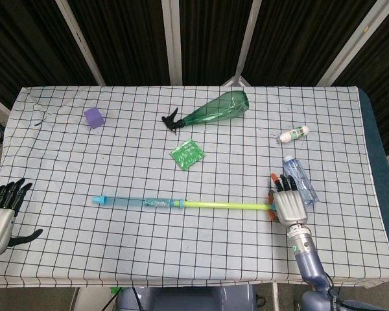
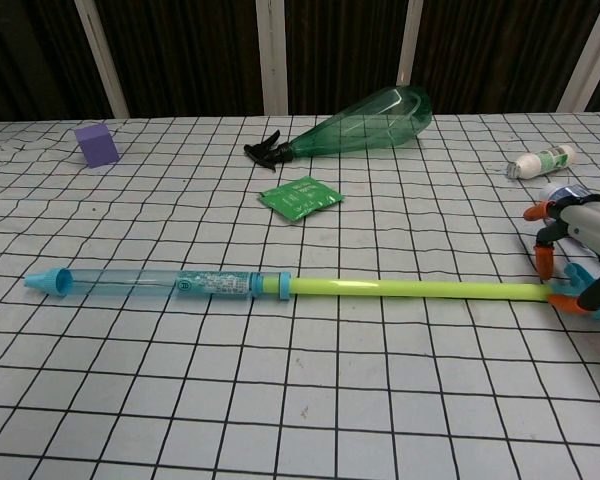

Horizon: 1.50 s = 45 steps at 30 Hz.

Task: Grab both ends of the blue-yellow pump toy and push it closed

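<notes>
At the far left edge of the checked surface, seen only from the head camera, the left hand hangs beside the cloth with fingers spread, holding nothing. A purple block sits near the back left corner. The pump toy lies fully extended across the front middle of the surface, its blue tip pointing left, clear blue barrel at centre-left and yellow rod running right. Behind it lie a green packet and, further back, a green spray bottle on its side with its black nozzle to the left. At the rod's right end, the right hand sits over the blue handle; the chest camera shows its orange-tipped fingers curled around the rod's end, still closing on it, and the overhead view shows the orange fingertips too. Just beside that hand lies a clear water bottle, with a small white bottle further back.
</notes>
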Tool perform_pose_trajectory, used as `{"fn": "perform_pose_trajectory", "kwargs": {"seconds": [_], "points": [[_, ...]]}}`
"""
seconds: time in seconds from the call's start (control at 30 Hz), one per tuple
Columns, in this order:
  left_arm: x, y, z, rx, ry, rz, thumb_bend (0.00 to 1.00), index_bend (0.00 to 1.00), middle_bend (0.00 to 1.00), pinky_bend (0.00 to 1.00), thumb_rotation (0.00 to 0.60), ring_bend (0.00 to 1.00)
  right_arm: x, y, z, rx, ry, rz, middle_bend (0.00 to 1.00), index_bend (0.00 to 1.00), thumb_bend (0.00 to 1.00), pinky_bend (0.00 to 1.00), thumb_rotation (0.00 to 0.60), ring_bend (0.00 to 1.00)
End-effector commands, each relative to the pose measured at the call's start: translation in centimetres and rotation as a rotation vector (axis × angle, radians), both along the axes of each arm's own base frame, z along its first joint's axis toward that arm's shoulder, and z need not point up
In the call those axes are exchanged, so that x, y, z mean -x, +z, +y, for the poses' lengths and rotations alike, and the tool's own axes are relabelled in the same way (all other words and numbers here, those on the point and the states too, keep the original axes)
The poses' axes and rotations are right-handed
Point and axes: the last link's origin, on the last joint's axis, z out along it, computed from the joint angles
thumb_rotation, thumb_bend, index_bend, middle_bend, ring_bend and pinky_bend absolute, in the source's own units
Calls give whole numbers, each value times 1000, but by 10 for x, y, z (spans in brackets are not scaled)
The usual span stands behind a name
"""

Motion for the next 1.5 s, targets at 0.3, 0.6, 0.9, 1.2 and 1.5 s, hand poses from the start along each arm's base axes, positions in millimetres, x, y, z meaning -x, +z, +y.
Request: {"fn": "perform_pose_trajectory", "kwargs": {"seconds": [0.3, 0.6, 0.9, 1.2, 1.5], "points": [[-1, 0, 0, -4, -1, 1, 5, 0, 0, 0, 600, 0, 6, 0, 2, -15, -17, 16, 134, 533, 357, 0, 600, 0], [-1, 0, 0, -7, 0, 0, 4, 0, 0, 0, 600, 0, 7, 0, 1, -17, -17, 20, 134, 526, 357, 0, 600, 0], [-1, -2, 0, -2, 1, 9, 5, 0, 0, 0, 600, 0, 9, 0, 0, -22, -21, 22, 134, 518, 358, 0, 600, 0], [-2, -3, 0, 0, -1, 15, 12, 0, 0, 0, 600, 0, 11, 1, -1, -26, -26, 16, 155, 606, 385, 0, 600, 0], [-9, -3, 7, 0, -18, 14, 34, 22, 0, 0, 600, 0, 5, 5, 2, -25, -11, -14, 188, 676, 415, 0, 600, 0]]}}
